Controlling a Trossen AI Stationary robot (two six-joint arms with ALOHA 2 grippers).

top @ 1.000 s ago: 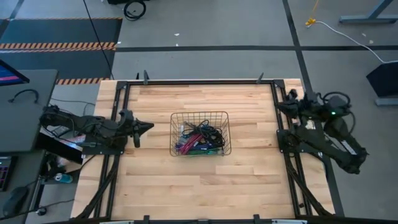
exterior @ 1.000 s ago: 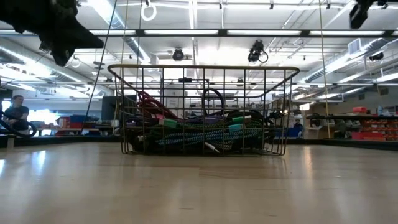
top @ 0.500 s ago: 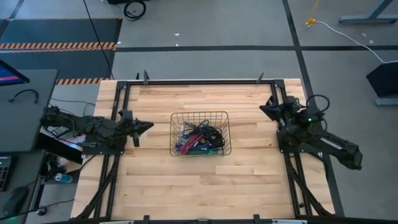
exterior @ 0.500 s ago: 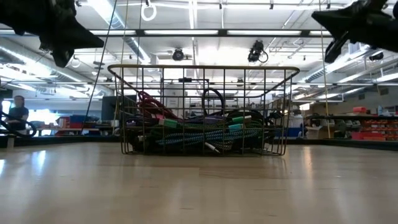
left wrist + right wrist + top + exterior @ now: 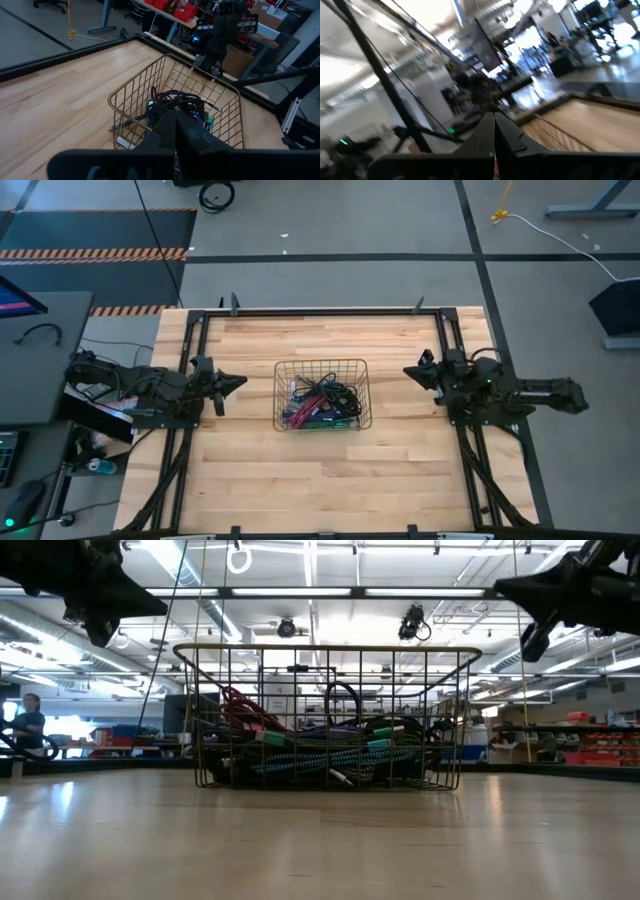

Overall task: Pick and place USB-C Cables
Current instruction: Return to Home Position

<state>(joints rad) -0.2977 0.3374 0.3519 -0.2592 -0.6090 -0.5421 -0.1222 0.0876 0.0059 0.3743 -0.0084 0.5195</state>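
Note:
A wire basket [image 5: 322, 394] stands on the middle of the wooden table and holds a tangle of USB-C cables [image 5: 320, 406], black, purple, magenta, teal and green; the low view shows the cables [image 5: 320, 752] heaped inside the basket [image 5: 440, 710]. My left gripper [image 5: 243, 381] hovers shut above the table, left of the basket, pointing at it; the left wrist view shows its fingertips [image 5: 175, 122] together over the basket [image 5: 150, 90]. My right gripper [image 5: 408, 370] is shut, raised right of the basket, pointing toward it.
Black frame rails [image 5: 320, 311] run along the table's edges. Bare wood [image 5: 320, 480] lies in front of the basket and behind it. A person [image 5: 22, 720] sits far off in the room behind.
My right arm has swung from its folded pose over the table's right rail toward the basket, its gripper travelling left and turning level, and has come into the low view at upper right. The left arm and the basket have kept still.

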